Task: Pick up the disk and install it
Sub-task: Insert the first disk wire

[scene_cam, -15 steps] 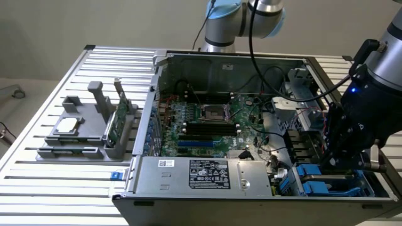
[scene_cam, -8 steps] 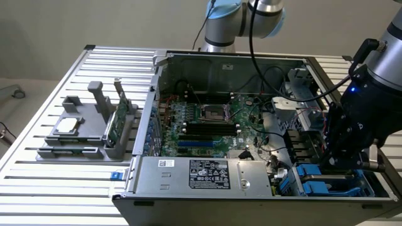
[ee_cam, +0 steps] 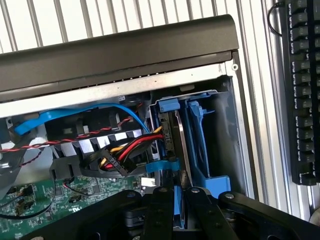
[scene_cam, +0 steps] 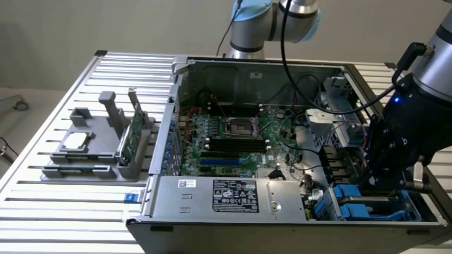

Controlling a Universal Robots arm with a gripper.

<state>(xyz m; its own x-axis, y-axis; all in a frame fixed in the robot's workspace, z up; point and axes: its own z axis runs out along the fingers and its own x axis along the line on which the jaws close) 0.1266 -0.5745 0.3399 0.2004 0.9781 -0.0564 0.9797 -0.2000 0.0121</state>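
Jaws are seen drawn narrow on the disk [ee_cam: 178, 150], held edge-on by the gripper [ee_cam: 178, 197] and standing inside the blue drive bay [ee_cam: 207, 145] at the front corner of the open computer case [scene_cam: 254, 69]. Red, yellow and black cables [ee_cam: 132, 147] lie just beside it. The case rests on a slatted metal table [scene_cam: 63, 206]; a keyboard [ee_cam: 302, 95] is seen alongside, a pale wall behind

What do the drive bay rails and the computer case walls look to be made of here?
Drive bay rails: bright blue, smooth, moulded shapes, likely plastic. Computer case: dull grey sheet with folded edges and punched holes, apparently bare metal.
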